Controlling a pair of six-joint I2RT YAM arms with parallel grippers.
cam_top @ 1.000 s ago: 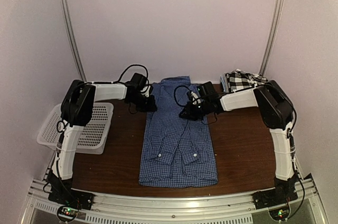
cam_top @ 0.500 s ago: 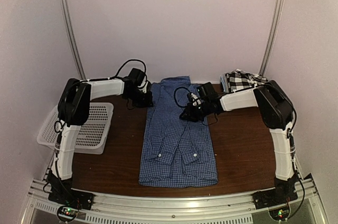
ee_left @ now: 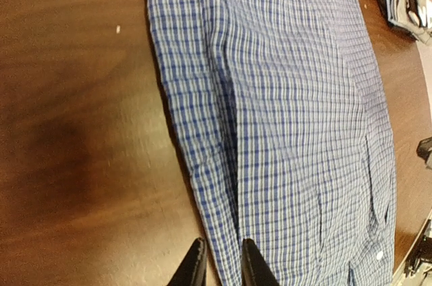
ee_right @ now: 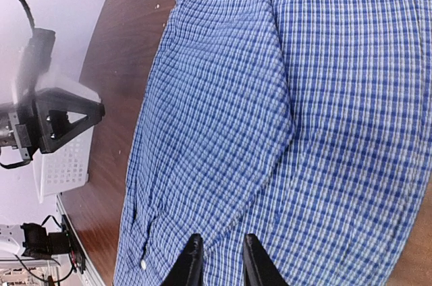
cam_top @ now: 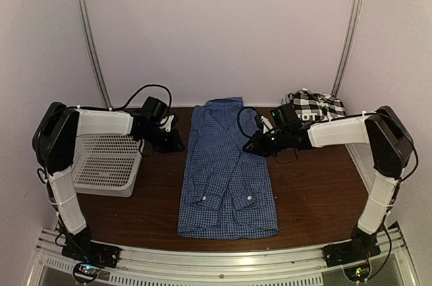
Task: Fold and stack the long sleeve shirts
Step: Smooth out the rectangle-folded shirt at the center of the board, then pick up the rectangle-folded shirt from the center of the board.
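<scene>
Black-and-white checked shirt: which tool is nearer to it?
Right. The right tool is over the blue checked shirt's right edge, just front-left of the black-and-white checked shirt. The left tool is at the blue checked shirt's opposite edge, near the white mesh basket.

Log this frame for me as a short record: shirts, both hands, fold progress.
blue checked shirt: flat at the centre of the table, sleeves folded onto the body
black-and-white shirt: folded, far right corner
left hand: narrowly open, empty, beside blue shirt's left edge
right hand: narrowly open, over blue shirt's right edge
basket: left side
stacking: not yet done
</scene>
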